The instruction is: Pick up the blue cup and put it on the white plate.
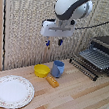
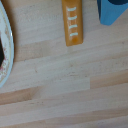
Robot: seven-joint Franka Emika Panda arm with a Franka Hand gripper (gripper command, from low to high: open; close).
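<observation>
The blue cup [image 1: 58, 68] stands upright on the wooden table, just to the exterior view's right of a yellow bowl [image 1: 42, 70]. The white plate [image 1: 11, 91] with a floral rim lies at the front on the exterior view's left. My gripper [image 1: 54, 42] hangs in the air well above the bowl and cup, its blue-tipped fingers apart and empty. In the wrist view a corner of the blue cup [image 2: 112, 11] and a slice of the plate's rim [image 2: 5, 50] show; my fingers do not show there.
An orange handle-like piece [image 1: 52, 81] lies on the table in front of the cup, also in the wrist view [image 2: 72, 22]. A black toaster oven stands at the exterior view's right. A woven screen backs the table.
</observation>
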